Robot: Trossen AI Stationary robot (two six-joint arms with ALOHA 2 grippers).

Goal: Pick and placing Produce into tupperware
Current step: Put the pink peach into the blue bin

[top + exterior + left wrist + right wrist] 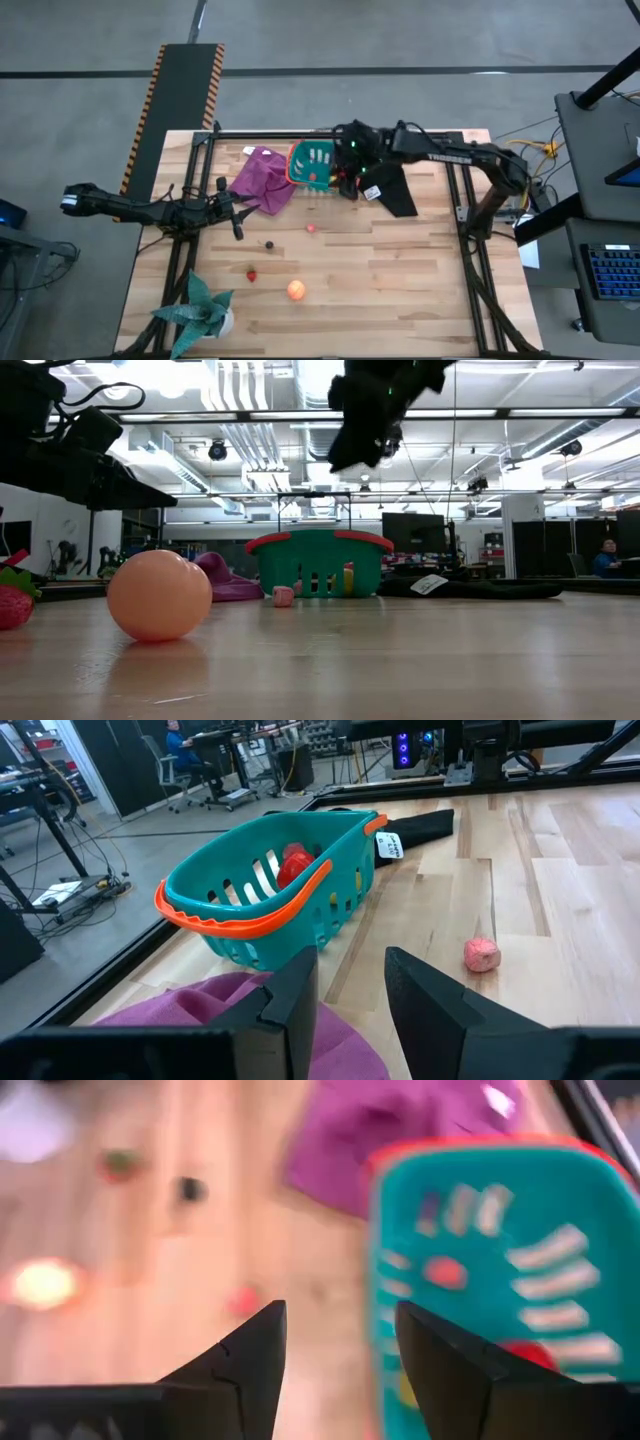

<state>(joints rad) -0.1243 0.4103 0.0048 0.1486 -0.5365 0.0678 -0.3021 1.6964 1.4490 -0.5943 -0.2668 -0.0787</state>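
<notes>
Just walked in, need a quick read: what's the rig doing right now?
It's sorting toy produce into the teal tupperware at the far side of the table. The right gripper hangs over the tupperware's edge, fingers apart, nothing between them; red pieces already lie inside. The left gripper waits, empty, by the purple cloth. On the wood remain an orange ball, a strawberry, a dark piece and a pink piece.

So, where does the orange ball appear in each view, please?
High view: orange ball sits low, centre, on the table.
Low view: it is large, at the left, near the camera.
Left wrist view: not in it.
Right wrist view: a blurred orange glow at the left edge, probably the ball.
Shared landmark: the teal basket.
</notes>
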